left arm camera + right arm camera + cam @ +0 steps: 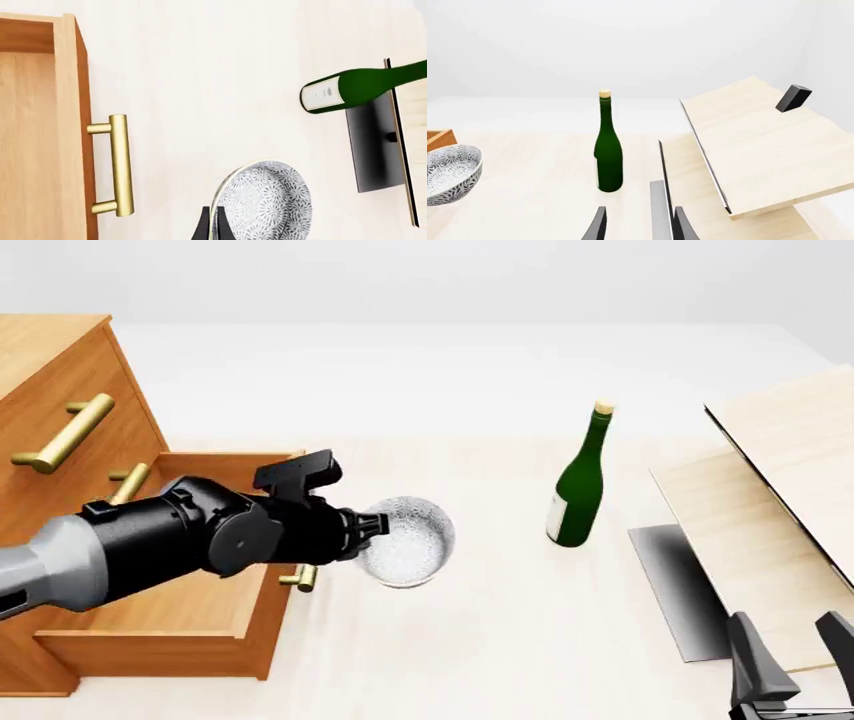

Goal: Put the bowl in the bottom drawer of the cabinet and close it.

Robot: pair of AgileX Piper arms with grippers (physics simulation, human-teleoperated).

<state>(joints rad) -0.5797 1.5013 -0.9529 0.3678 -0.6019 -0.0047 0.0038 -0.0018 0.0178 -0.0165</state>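
Observation:
The speckled white-grey bowl (410, 541) hangs tilted above the table, just right of the open bottom drawer (160, 618) of the orange-brown cabinet (54, 370). My left gripper (372, 530) is shut on the bowl's rim. In the left wrist view the dark fingers (203, 229) pinch the rim of the bowl (268, 205), with the drawer's front and brass handle (119, 165) off to one side. My right gripper (787, 652) stands open and empty at the table's front right; its fingers (599, 226) show in the right wrist view, with the bowl (450, 172) beyond.
A green bottle (578, 490) stands upright in the middle of the table. Pale wooden boards (787, 460) lean and lie at the right, over a dark panel (674, 585). A small black block (792, 97) sits on the upper board. The cabinet's upper brass handle (67, 435) juts out.

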